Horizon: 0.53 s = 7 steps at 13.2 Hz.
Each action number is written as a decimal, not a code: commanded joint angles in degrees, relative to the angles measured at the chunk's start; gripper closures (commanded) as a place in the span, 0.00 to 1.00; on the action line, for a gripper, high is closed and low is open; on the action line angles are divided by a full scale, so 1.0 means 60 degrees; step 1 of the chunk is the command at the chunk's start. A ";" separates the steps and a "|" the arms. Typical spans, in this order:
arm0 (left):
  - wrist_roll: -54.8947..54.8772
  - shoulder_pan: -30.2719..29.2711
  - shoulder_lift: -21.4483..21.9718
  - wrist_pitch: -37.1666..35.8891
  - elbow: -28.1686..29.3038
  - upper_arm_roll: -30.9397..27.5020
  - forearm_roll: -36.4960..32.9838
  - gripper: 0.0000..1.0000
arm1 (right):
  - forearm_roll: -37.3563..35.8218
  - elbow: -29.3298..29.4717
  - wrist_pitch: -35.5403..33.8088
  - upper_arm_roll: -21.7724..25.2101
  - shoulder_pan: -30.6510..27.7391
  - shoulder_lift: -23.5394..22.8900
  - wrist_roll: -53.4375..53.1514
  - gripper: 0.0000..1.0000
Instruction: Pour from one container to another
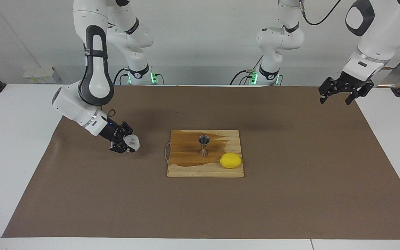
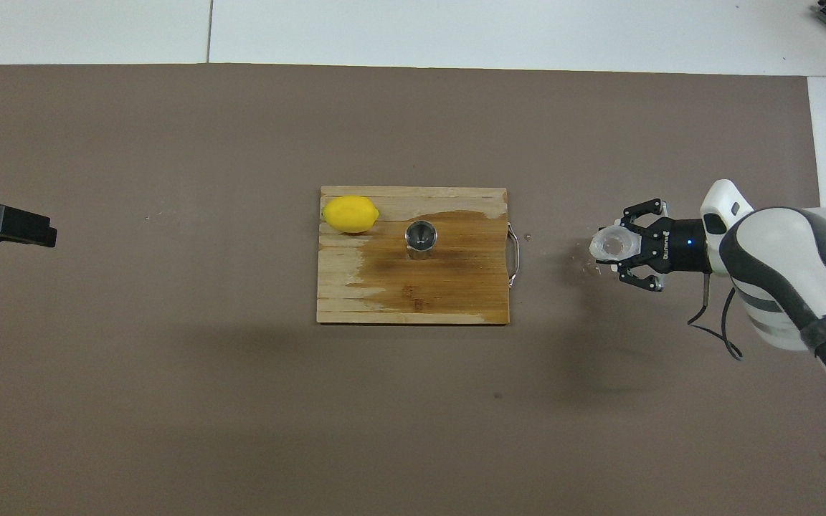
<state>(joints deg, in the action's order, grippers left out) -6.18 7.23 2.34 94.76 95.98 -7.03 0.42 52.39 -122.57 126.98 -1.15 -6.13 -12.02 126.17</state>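
Observation:
The translucent whitish cup (image 1: 132,141) sits in my right gripper (image 1: 127,143), which is shut on it low over the brown mat, toward the right arm's end of the table. In the overhead view the cup (image 2: 610,245) shows mouth up at the tip of the right gripper (image 2: 622,247). The cup does not touch the mat. The steel jigger (image 1: 204,145) stands upright on the wooden board (image 1: 193,171), well apart from the cup; it also shows in the overhead view (image 2: 421,239). My left gripper (image 1: 346,93) hangs open and empty, raised over the left arm's end of the mat, waiting.
A yellow lemon (image 1: 231,160) lies on the board beside the jigger, toward the left arm's end. A dark wet stain covers much of the board (image 2: 384,304). A metal handle (image 2: 513,254) sticks out of the board's edge toward the cup. A few droplets (image 2: 584,266) lie on the mat.

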 commanded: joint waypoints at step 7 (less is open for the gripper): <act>-0.0083 -0.0077 0.0137 -0.0090 0.0044 0.0073 -0.0188 0.00 | 0.1055 -0.0256 -0.0480 -0.0131 -0.0678 -0.0766 0.2262 0.00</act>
<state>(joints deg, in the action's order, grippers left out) -6.18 7.23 2.34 94.76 95.98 -7.03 0.42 58.02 -124.73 124.76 -1.19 -9.79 -16.80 138.14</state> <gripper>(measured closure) 0.000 0.436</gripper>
